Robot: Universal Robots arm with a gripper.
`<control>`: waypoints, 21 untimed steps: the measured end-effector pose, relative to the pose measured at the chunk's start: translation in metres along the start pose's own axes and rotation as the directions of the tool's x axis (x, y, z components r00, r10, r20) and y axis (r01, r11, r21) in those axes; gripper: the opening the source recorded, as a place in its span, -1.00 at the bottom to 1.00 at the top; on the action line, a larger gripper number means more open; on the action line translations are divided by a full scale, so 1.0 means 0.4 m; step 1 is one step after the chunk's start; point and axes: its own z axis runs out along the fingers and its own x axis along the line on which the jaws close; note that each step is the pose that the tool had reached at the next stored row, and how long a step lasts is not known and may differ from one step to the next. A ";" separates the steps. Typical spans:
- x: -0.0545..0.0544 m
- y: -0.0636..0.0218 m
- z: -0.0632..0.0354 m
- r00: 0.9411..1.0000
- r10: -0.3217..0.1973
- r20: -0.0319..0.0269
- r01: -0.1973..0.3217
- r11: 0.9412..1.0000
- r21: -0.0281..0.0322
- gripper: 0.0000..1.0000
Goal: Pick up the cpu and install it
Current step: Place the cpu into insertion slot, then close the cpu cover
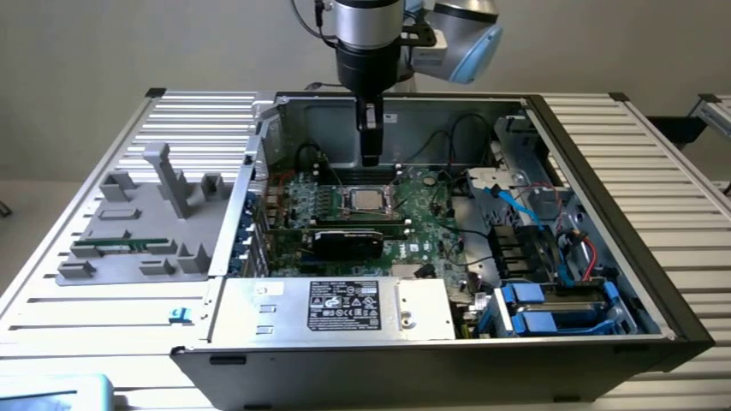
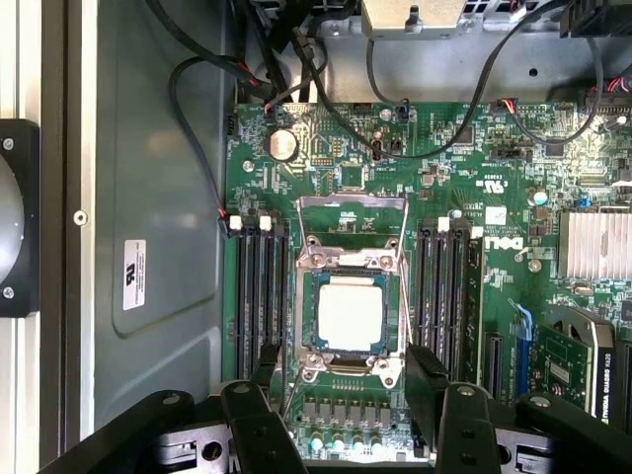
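Black, matte and blocky, the end effector [image 2: 346, 380] stands with its two fingers [image 2: 259, 420] spread wide and nothing between them. In the wrist view, the cpu [image 2: 352, 314], a flat square with a pale, satin metal top, lies seated in its socket [image 2: 348, 259]. A bright steel latch plate frames it on the green motherboard [image 2: 464, 168], with banks of long black memory slots [image 2: 259, 286] on either side.

In the exterior view the end effector hangs straight down from a silver arm [image 1: 368, 26] with a blue-capped joint. The cpu lies at 6 o'clock from it, apart. A black graphics card [image 1: 348, 242] sits further toward 6 o'clock, inside the grey sheet-metal case [image 1: 308, 120]. The case rests on the ribbed white counter [image 1: 674, 205].
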 end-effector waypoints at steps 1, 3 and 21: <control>0.000 0.000 0.000 1.000 0.000 0.000 0.000 1.000 0.000 0.24; 0.000 0.000 0.000 1.000 0.000 0.000 0.000 1.000 0.000 0.24; 0.000 0.000 0.000 1.000 0.000 0.000 0.000 1.000 0.000 -0.64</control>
